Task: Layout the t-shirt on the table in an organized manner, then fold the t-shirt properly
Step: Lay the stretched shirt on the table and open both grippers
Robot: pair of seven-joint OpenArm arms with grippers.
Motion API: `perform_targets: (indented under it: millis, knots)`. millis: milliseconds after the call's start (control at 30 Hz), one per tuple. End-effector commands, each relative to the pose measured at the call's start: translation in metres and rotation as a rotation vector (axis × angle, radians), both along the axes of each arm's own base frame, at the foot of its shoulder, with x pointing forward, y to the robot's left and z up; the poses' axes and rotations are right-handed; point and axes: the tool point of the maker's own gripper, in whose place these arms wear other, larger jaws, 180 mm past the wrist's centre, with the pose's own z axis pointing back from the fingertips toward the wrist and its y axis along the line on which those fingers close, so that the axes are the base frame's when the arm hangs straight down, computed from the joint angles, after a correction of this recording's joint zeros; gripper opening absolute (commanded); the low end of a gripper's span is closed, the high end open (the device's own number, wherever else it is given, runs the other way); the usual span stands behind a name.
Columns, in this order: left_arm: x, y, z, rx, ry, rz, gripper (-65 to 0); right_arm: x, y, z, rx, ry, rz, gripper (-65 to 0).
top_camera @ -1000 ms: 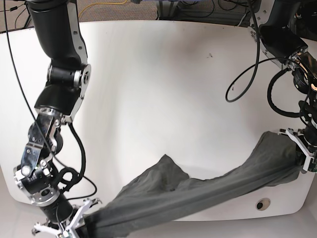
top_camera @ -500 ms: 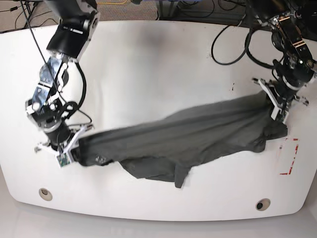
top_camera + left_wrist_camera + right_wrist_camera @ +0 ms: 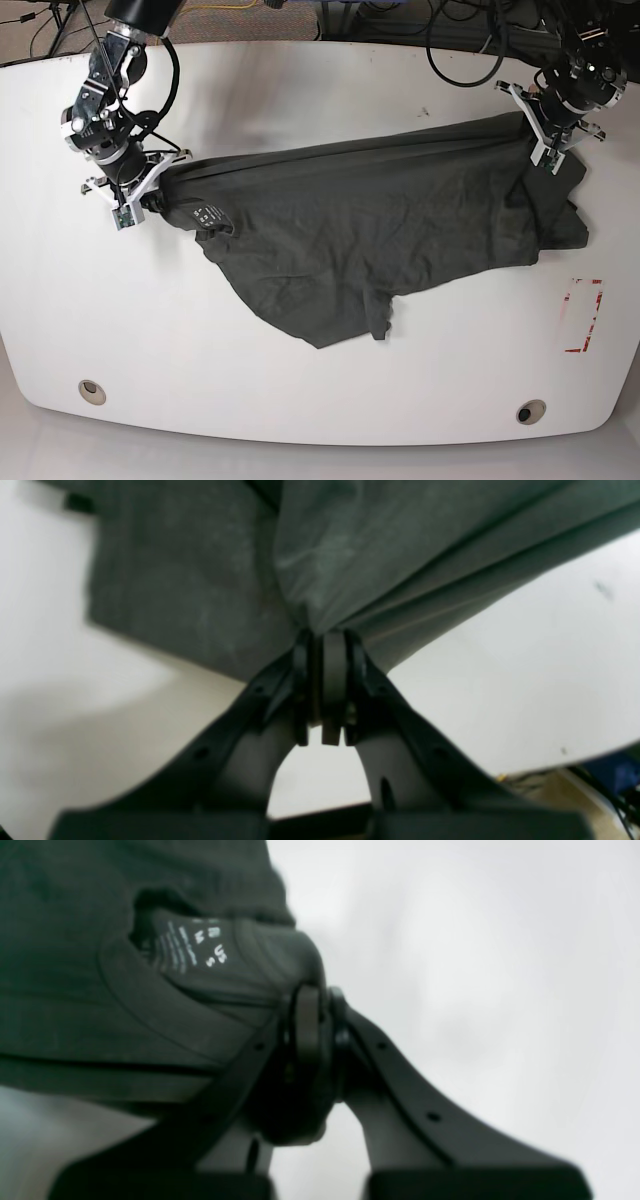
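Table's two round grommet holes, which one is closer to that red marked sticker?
The grommet hole on the base view's right, just below the red-marked sticker; the other sits far off near the left edge.

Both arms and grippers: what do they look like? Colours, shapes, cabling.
Both arms are black with rounded, segmented housings, pale fastener dots and looping black cables. The left gripper and right gripper match: dark, slim, tapering fingers seen from the wrist views, with light, splayed pieces at the ends in the base view. No readable markings visible.
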Motion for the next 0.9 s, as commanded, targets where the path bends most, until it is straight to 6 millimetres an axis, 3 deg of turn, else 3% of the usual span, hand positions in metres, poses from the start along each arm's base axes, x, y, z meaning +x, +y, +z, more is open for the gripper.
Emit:
perform_targets:
  millis: [0,267,467,567,633,867]
  knots:
    - [-0.003,0.013,0.005,0.052,0.004,0.009,-64.0,0.004,-0.008,0.015,-0.011,-0.056,-0.016,-65.0]
    - [-0.008,0.014,0.003,0.057,0.018,0.010,-61.2,-0.009,-0.008,0.007,-0.017,-0.024,-0.020,-64.8]
    - [-0.009,0.014,0.002,0.057,0.019,0.010,-38.7,-0.014,-0.009,0.003,-0.016,-0.008,-0.024,-61.5]
    - [-0.012,0.014,0.001,0.057,0.027,0.011,-27.1,-0.015,-0.008,0.002,-0.014,-0.007,-0.024,-52.8]
    - [-0.012,0.014,0.001,0.057,0.028,0.011,-20.7,-0.015,-0.005,0.001,-0.003,-0.006,-0.027,-42.5]
    - [-0.011,0.015,0.003,0.059,0.020,0.011,-20.3,-0.013,0.001,0.013,0.008,-0.050,-0.040,-14.3]
